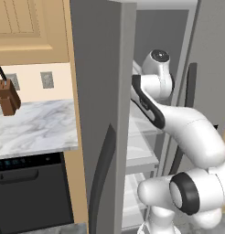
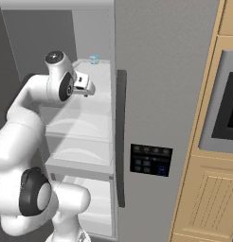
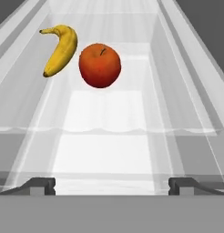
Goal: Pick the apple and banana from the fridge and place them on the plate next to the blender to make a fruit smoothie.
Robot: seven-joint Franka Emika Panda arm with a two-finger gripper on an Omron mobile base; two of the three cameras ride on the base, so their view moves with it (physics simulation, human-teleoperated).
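Inside the fridge [image 2: 151, 118], on a white shelf [image 3: 109, 113], the apple [image 3: 99, 65] lies just right of the banana [image 3: 62, 49], nearly touching. Near the shelf's front edge, the gripper [image 3: 112, 185] is released, fingers [image 3: 41, 185] wide apart, well short of both fruits.

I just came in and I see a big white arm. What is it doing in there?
The white robot arm is reaching into the open grey fridge. Its gripper is open and holds nothing. Ahead of it on a white shelf lie a round red apple and a curved yellow banana, side by side, neither one picked up yet.
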